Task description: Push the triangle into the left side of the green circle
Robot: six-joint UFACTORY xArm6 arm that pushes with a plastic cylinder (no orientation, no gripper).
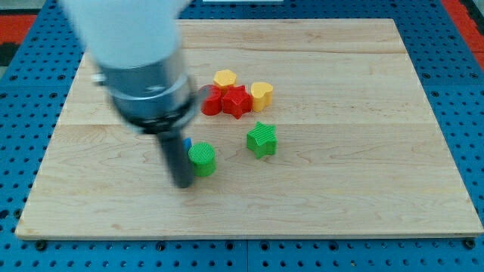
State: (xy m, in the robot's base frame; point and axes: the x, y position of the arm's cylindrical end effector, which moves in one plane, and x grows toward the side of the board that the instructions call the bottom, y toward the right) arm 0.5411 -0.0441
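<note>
Jaws are none: only my tip (184, 183), touching the green circle (202, 159) on its left. Arm hangs blurred from the view's top left, hiding most of a blue block (187, 143).

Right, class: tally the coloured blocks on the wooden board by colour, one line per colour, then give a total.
Green: 2, the green circle and the green star
Red: 2, the red star and a red block
Yellow: 2, the yellow hexagon and the yellow heart
Blue: 1, a blue sliver behind the rod
Total: 7
</note>
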